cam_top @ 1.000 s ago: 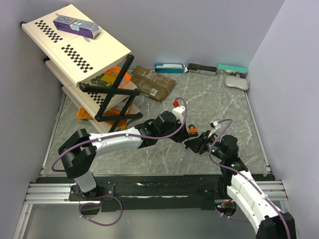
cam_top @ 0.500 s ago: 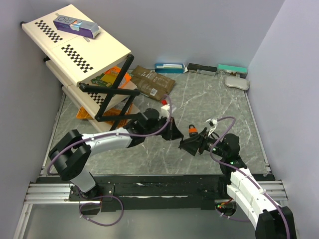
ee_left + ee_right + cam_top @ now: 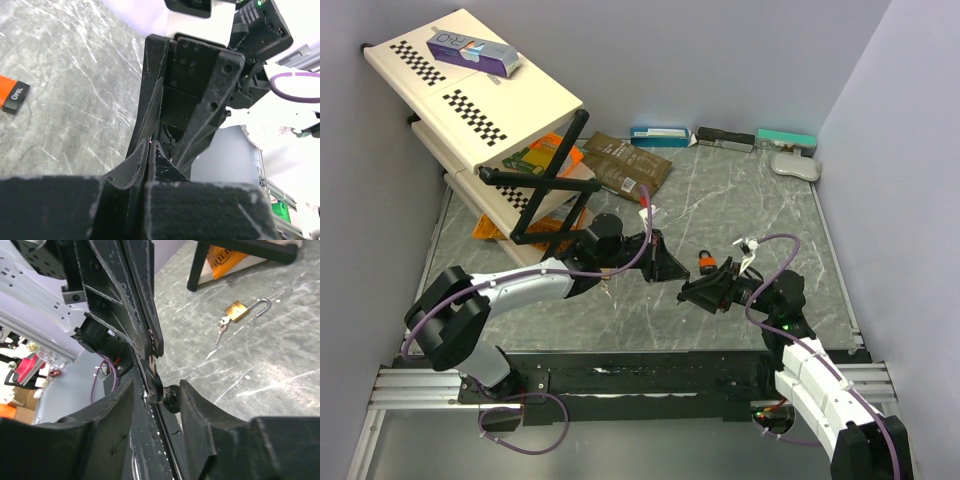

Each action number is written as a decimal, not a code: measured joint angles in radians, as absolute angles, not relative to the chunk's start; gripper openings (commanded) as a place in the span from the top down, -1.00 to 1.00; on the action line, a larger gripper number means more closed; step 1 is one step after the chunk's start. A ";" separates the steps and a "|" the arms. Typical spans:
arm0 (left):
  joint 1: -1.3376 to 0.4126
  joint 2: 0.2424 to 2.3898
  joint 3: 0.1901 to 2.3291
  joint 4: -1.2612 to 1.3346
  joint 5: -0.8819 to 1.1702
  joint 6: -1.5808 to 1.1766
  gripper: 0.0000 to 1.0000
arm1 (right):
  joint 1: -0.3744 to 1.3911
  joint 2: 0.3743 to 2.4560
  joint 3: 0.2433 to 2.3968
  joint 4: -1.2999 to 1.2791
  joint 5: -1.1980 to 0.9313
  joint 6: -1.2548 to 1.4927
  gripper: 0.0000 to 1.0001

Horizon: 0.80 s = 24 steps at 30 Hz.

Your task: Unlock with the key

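Observation:
An orange padlock stands on the marble table between the two arms. It also shows in the left wrist view. My left gripper is just left of it, with its jaws pressed together on a small key. A wire ring and a black key head hang below the key. My right gripper is open. Its fingers stand on either side of the hanging ring without clamping it. A brass padlock with an open shackle and keys lies on the table farther left.
A folding shelf with a purple box stands at the back left, with orange packets under it. A brown pouch, several boxes and a white item lie along the back wall.
My left gripper has drawn back to the left, away from the orange padlock. My right gripper has shifted a little left and risen. The orange padlock has stayed put.

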<state>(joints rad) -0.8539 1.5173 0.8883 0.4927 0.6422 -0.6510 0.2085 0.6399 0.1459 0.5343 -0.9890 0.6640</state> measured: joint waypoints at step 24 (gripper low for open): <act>-0.853 1.500 0.857 0.522 0.679 -0.667 0.99 | 0.208 0.677 0.144 0.627 -1.015 0.708 0.49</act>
<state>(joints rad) -0.8532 1.5002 0.8566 0.5217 0.6792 -0.6666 0.2085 0.6765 0.1436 0.6266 -1.0149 0.7078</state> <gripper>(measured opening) 0.022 0.304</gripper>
